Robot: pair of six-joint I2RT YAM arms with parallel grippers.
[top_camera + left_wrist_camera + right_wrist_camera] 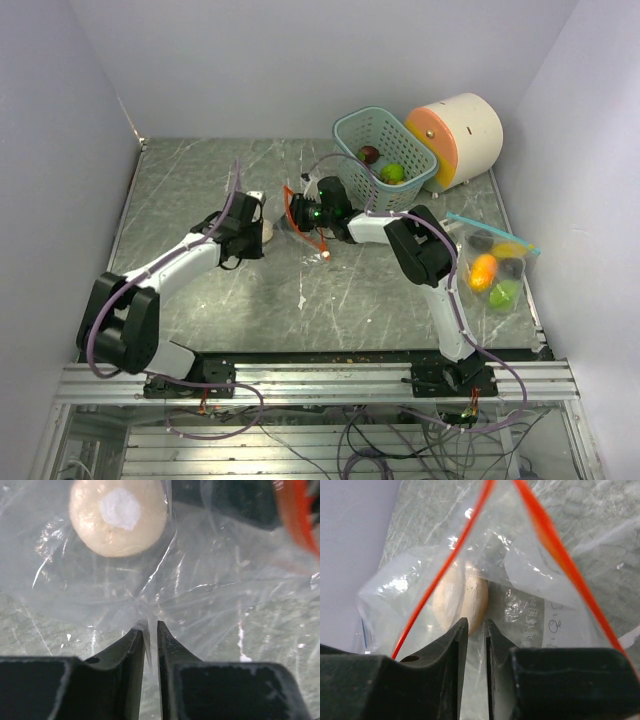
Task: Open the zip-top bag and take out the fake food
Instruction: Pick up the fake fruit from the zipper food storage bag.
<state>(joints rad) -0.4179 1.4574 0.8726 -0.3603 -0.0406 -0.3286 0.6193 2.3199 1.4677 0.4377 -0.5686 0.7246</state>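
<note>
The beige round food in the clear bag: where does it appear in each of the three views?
Top external: beige food slightly left of the middle, mostly hidden.
Left wrist: beige food at the upper left, under clear plastic.
Right wrist: beige food just left of the middle, about halfway up.
Shared landmark: the red zip strip.

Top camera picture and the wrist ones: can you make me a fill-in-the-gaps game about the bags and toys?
The whitish toy sits ____ the zip-top bag.
The green toy lies in the teal ____.
A second bag lies beside the ____ arm.
Missing words: inside, basket, right.
</note>
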